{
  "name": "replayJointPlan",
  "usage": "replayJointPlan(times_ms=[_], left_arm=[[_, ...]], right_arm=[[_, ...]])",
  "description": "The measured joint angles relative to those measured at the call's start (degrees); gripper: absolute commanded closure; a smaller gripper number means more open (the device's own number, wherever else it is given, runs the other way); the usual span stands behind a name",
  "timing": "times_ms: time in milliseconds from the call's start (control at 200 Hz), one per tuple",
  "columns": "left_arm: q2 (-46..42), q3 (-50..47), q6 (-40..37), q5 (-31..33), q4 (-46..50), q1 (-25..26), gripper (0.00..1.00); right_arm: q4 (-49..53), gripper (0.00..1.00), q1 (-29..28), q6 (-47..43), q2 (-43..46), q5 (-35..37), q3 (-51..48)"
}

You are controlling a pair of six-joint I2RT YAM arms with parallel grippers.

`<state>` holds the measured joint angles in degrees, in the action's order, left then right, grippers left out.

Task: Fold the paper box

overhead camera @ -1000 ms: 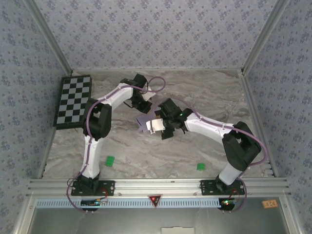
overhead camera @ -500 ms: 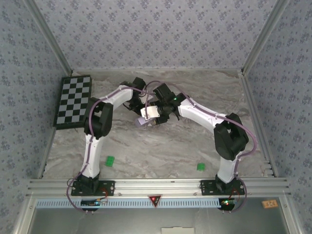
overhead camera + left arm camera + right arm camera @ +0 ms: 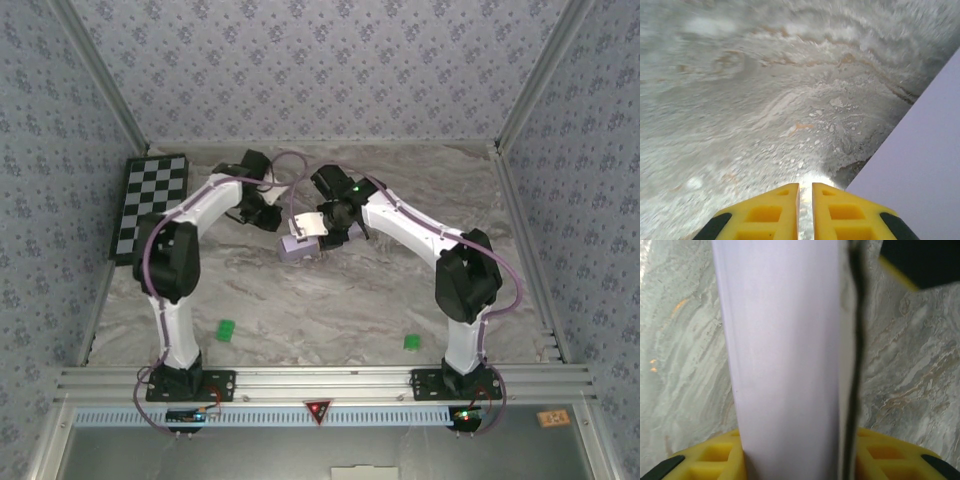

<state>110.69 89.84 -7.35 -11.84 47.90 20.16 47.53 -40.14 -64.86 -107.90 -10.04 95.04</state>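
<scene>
Marble table [image 3: 330,300]; paper box [image 3: 785,340] in right hand [image 3: 797,460]

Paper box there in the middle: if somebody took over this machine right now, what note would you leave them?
Left pincer: fingers almost together, holding nothing, close beside the paper box.
Right pincer: closed on the box, card between its fingers.
Box: mid-way across the table, between both pincers, lavender outside showing.
Done: seems partly folded into a block.
Left: finish folding the box, then release.
</scene>
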Motion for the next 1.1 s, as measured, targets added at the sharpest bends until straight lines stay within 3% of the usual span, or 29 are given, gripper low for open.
replayJointPlan(times_ms=[245,655,775,855,1099], left_arm=[[-13.49,-5.75,5.66,-0.28,-1.42,-2.16,0.75],[-28.83,-16.50,12.04,0.98,-1.66,-2.16,0.64],[-30.77,-18.38,13.09,0.87,-1.66,-2.16,0.60],[-31.34,-19.34,13.97,0.33,-1.77,-2.16,0.51],[-34.64,-21.29,16.00,-5.11,-2.99,-2.16,0.37]], right_arm=[[11.02,0.60,-0.72,13.29,-1.03,-0.13,8.98],[20.81,0.59,-5.88,26.14,-4.31,0.46,8.68],[20.37,0.50,-5.86,27.04,-4.33,0.61,8.04],[20.20,0.44,-5.79,27.65,-4.52,0.83,7.52],[19.78,0.25,-5.16,28.48,-4.59,0.55,7.45]])
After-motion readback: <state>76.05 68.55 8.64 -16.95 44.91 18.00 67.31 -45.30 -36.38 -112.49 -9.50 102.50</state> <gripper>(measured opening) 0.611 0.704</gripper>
